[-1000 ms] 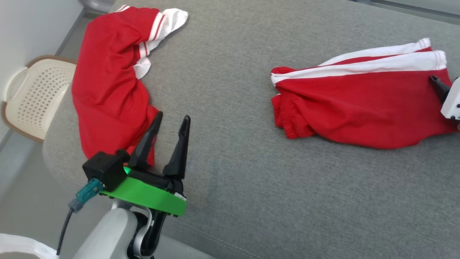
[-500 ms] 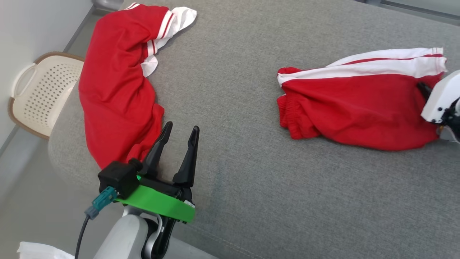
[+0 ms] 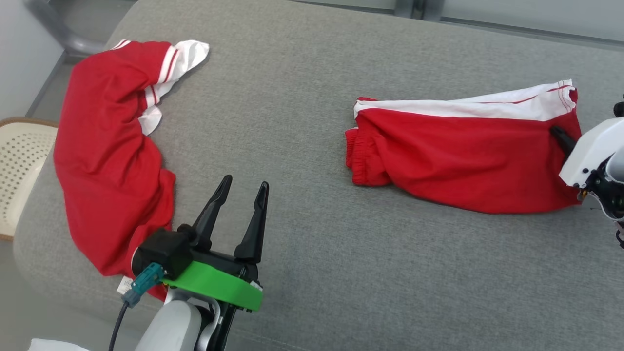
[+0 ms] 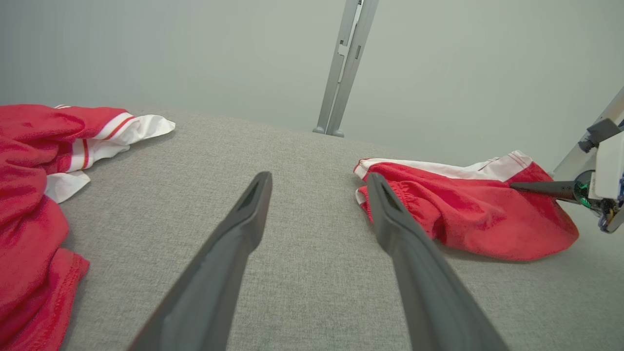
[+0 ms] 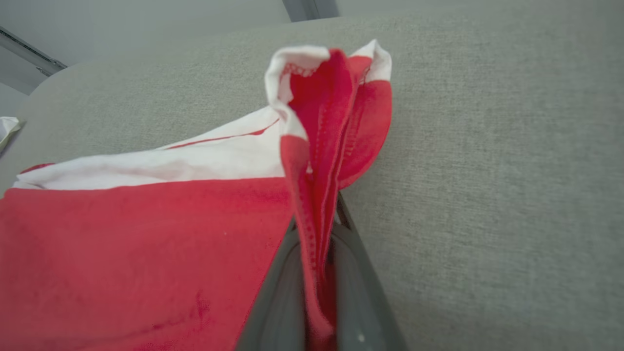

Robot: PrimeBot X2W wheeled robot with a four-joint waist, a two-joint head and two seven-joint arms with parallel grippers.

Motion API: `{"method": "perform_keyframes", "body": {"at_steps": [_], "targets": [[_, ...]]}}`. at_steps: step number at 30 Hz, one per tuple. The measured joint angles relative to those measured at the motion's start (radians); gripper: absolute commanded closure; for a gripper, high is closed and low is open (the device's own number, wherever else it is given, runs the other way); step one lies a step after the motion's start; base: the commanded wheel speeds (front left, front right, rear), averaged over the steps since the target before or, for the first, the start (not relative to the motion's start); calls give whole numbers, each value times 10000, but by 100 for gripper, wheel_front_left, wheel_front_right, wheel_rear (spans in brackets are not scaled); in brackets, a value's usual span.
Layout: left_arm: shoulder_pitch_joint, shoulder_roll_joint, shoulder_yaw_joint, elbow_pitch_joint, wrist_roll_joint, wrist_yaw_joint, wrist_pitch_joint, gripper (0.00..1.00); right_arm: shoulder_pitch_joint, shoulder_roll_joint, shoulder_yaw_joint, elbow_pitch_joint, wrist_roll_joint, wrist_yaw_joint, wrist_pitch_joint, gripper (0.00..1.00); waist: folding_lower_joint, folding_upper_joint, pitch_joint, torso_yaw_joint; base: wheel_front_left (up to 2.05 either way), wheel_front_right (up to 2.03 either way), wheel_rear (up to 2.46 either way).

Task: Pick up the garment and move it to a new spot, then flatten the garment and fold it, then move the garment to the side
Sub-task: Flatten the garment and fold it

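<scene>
**Finding: change.** The right pincer [image 5: 318,219] has gone from spread to pressed together within the last second. It now pinches the stitched leg hem of the red fabric shorts with a white side band [image 5: 146,243]. In the right wrist view the hem stands as a gathered ridge between the two dark fingers, with cloth rising past their tips. The head camera has shifted over the same interval, so no movement of the garment itself is claimed.

**Bearing on the task.** The grasp appears made, so the pick-up looks ready to start. The lift is not yet done. Beyond the pinched hem the shorts lie along the grey woven cushioned surface [image 3: 312,122], stretching away from the pincer toward the robot's left, waistband farthest off.

**Pose.** The right pincer [image 3: 560,138] comes in low and tilted about halfway toward the surface, fingers aimed leftward. Its white wrist housing sits behind it, on the side away from the cloth.

**Farther out.** Well apart from the right pincer, the left pincer [image 3: 243,187] hovers over bare surface with its jaws spread and nothing in them. Beyond it lies a second red garment with white striped cuffs [image 3: 107,161]. A cream perforated plastic basket [image 3: 19,170] stands past the surface's edge.
</scene>
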Motion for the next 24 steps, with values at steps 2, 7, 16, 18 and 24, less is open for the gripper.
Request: {"method": "perform_keyframes", "body": {"at_steps": [2, 7, 16, 18, 24], "targets": [[103, -33, 10, 15, 94, -10, 2, 0, 139, -136, -2, 10, 48, -2, -111, 100, 0, 0, -119, -261, 0, 0, 0], [334, -96, 46, -117, 324, -40, 2, 0, 344, -477, -17, 23, 98, -2, -328, 100, 0, 0, -420, -775, 0, 0, 0], [1171, -249, 685, -140, 888, -42, 0, 0, 294, 165, 263, -504, -169, -2, -884, 100, 0, 0, -1288, -1132, 0, 0, 0], [1352, -336, 807, -46, 926, -44, 2, 0, 314, 577, 360, -644, -157, -2, -953, 100, 0, 0, -1493, -1125, 0, 0, 0], [1667, -543, 980, 105, 947, -46, 2, 0, 473, 1848, 594, -495, -52, -2, -842, 100, -1, 0, -1954, -793, 0, 0, 0]]}}
